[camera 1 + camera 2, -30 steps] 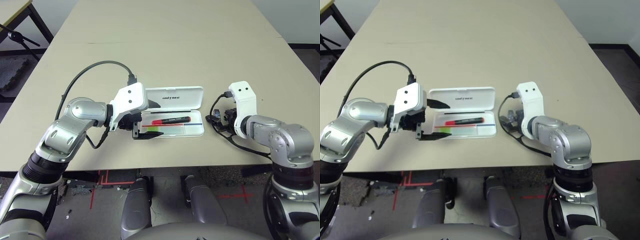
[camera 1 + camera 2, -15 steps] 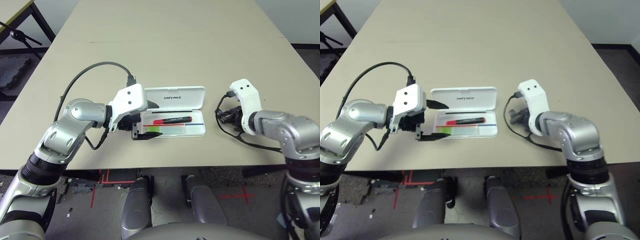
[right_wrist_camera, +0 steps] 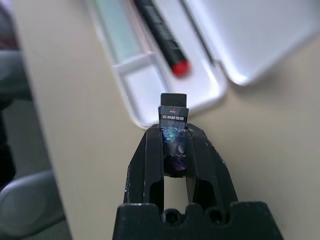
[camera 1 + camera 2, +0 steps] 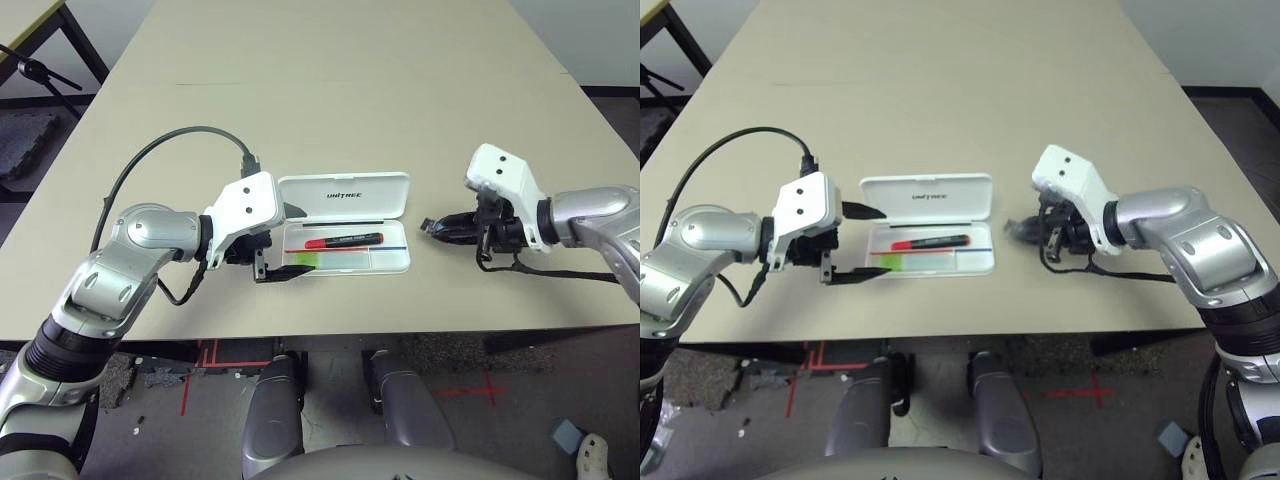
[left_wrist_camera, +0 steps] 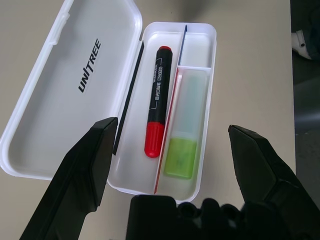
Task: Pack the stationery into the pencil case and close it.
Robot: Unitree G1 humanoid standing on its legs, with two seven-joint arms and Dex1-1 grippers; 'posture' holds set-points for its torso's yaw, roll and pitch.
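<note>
The white pencil case (image 4: 392, 186) lies open at the table's middle, its lid (image 5: 60, 80) flat behind the tray. Inside the tray lie the red marker (image 4: 340, 241) and the lime-green highlighter (image 4: 305, 260), side by side, also seen as marker (image 5: 157, 110) and highlighter (image 5: 187, 130). My left gripper (image 4: 290, 243) stands open, its fingers straddling the tray's left end. Right of the case, my right gripper (image 4: 427, 227) points at it and is shut on the small dark block (image 3: 173, 120), held just off the tray's right end.
A black cable (image 4: 170, 140) loops from my left wrist over the table. Another cable (image 4: 560, 272) trails under my right forearm. The table's front edge (image 4: 350, 330) runs close below the case. Wide beige tabletop (image 4: 350, 90) stretches beyond the lid.
My right gripper has shut on the small dark block and swung round to point at the case. My left gripper has drawn slightly leftward, still open.
</note>
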